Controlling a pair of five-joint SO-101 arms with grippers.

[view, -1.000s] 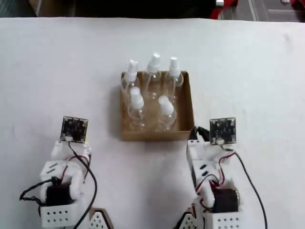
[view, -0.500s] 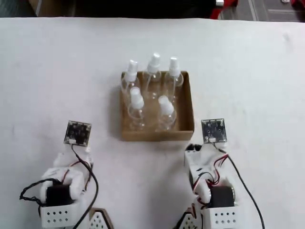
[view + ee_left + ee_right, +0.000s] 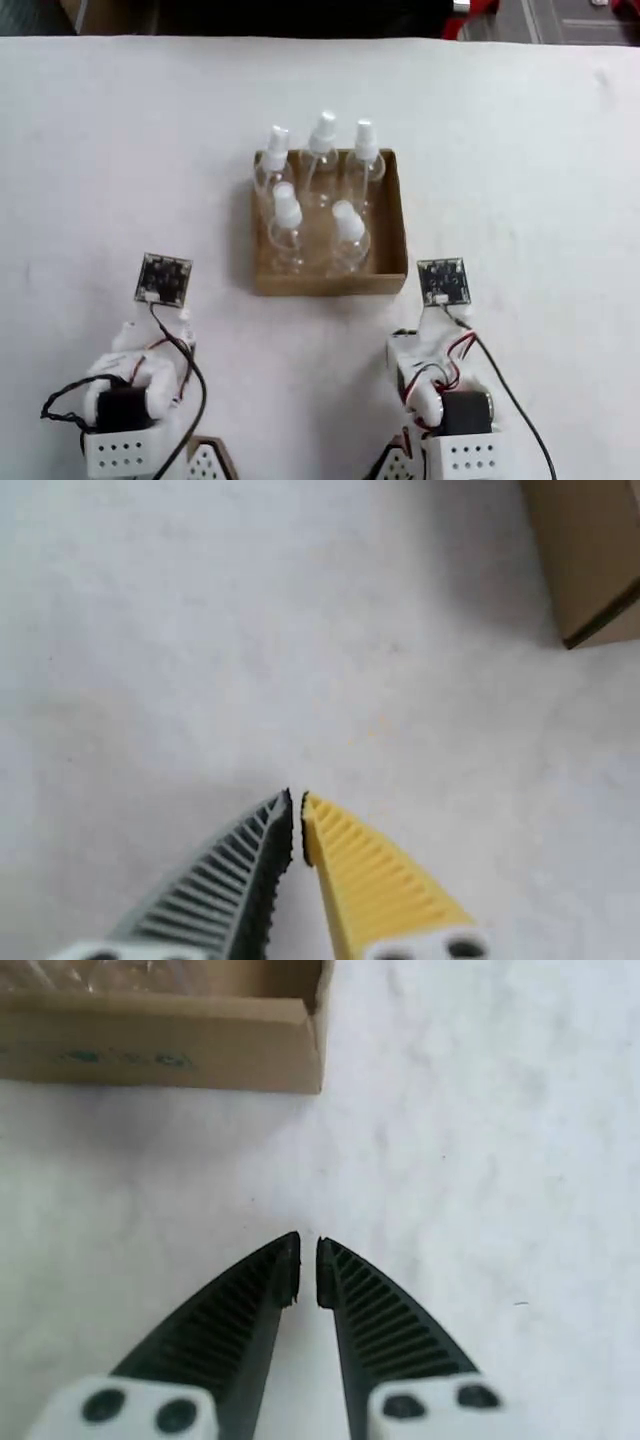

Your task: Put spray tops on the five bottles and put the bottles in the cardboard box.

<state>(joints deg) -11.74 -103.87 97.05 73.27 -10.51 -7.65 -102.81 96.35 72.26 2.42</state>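
Observation:
Several clear bottles (image 3: pixel 318 200) with white spray tops stand upright inside the open cardboard box (image 3: pixel 397 265) at the table's middle. My left gripper (image 3: pixel 296 805) is shut and empty over bare white table, near the front left, with a corner of the box (image 3: pixel 585 550) off to one side. My right gripper (image 3: pixel 307 1252) is shut and empty too, just short of the box's near wall (image 3: pixel 160 1055). In the high view both arms are folded back at the front edge, the left arm (image 3: pixel 135 385) and the right arm (image 3: pixel 440 390).
The white table (image 3: pixel 120 150) spreads wide around the box. A dark strip of the room runs along the far edge (image 3: pixel 250 15).
Both arms have moved only a little, near the front edge. The bottles and the box have not moved.

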